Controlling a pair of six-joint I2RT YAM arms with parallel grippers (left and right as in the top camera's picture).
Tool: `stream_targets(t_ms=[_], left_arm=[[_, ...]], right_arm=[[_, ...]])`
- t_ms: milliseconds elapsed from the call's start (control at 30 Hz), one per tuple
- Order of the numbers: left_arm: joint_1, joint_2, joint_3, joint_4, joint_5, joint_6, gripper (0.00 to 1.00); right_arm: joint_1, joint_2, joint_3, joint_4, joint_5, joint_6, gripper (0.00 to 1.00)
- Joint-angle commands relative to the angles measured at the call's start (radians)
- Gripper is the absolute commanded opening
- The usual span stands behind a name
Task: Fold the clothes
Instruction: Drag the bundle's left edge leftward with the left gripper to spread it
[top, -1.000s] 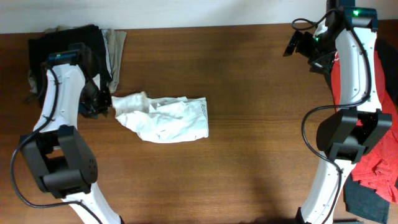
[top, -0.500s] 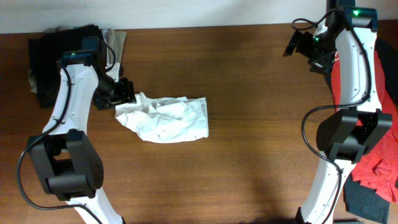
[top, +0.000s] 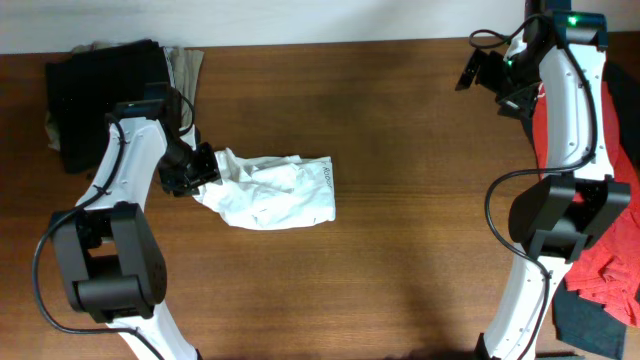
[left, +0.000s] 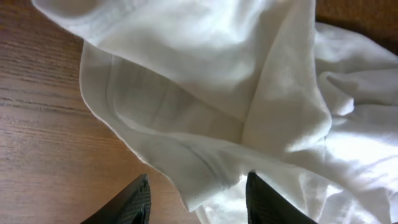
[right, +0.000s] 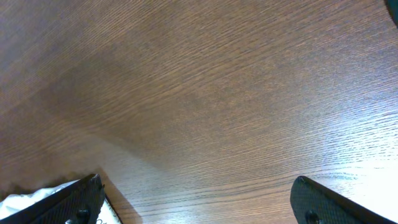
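Observation:
A crumpled plain white T-shirt (top: 268, 190) lies in a heap on the brown table, left of centre. My left gripper (top: 204, 165) is at the shirt's left end, open, its two fingers (left: 198, 198) straddling a folded hem of the white fabric (left: 249, 93) without closing on it. My right gripper (top: 470, 72) is high at the back right, far from the shirt, wide open and empty over bare wood (right: 199, 202). A white corner of the shirt (right: 31, 198) shows at the lower left of the right wrist view.
Folded black (top: 95, 85) and khaki (top: 185, 75) pieces lie at the back left corner, close behind my left arm. A red garment (top: 605, 250) hangs at the right edge behind my right arm. Bare table (top: 400, 250) spreads between the shirt and the right arm.
My left gripper has moved a little rightward to the shirt's left end and now sits over its hem. The shirt's left tip has shifted slightly. The right arm has not moved.

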Motion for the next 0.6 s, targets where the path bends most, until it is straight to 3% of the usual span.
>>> stream_targets(t_ms=[0,33,133,233,333,467,567], left_arm=[[0.002,-0.024,-0.008,0.037,0.002,-0.01,0.49],[0.002,-0.024,-0.008,0.049,0.002,-0.01,0.48],[0.002,-0.024,-0.008,0.048,0.002,-0.009,0.19],[0.002,-0.024,-0.008,0.039,0.002,-0.009,0.01],[0.008,-0.025,-0.002,0.0,0.001,-0.009,0.01],[0.058,-0.025,0.015,-0.146,-0.188,-0.009,0.01],[0.136,-0.025,0.015,-0.194,-0.212,-0.01,0.01]], right_arm=[[-0.001,-0.013,0.006,-0.002,0.008,-0.003,0.99],[-0.001,-0.014,0.006,-0.002,0.008,-0.003,0.99],[-0.001,-0.013,0.006,-0.002,0.008,-0.003,0.99],[-0.001,-0.013,0.006,-0.002,0.008,-0.003,0.99],[-0.001,-0.014,0.006,-0.002,0.008,-0.003,0.99],[-0.001,-0.014,0.006,-0.002,0.008,-0.003,0.99],[-0.001,-0.014,0.006,-0.002,0.008,-0.003,0.99]])
